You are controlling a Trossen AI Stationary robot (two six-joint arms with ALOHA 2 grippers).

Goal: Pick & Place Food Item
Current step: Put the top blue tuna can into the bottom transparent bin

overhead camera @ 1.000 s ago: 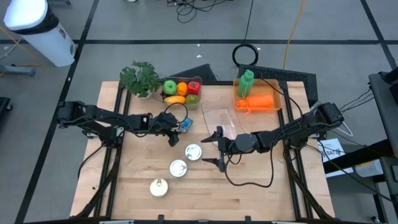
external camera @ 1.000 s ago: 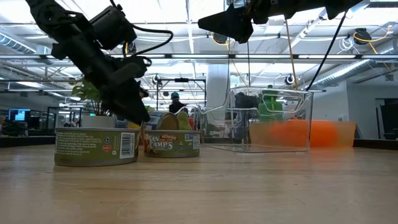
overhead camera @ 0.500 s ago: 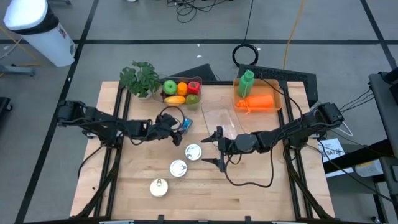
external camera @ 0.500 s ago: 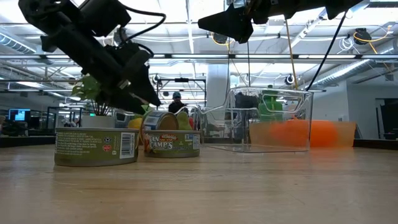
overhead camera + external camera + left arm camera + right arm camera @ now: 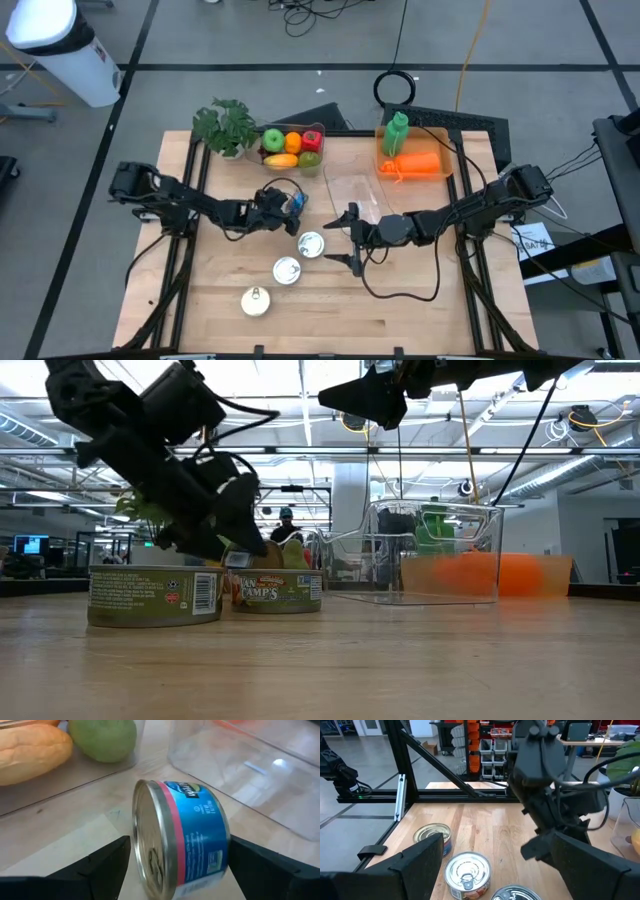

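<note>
We see a wood table on a grey floor, with the lab room behind. The left gripper has its fingers apart around the blue can, which lies on its side beside the clear bin. The right gripper hangs spread wide over mid-table. In the low view the blue can is partly hidden behind the left arm.

- My left gripper has pushed farther across the table, fingers now spread around the blue-labelled can lying on its side.
</note>
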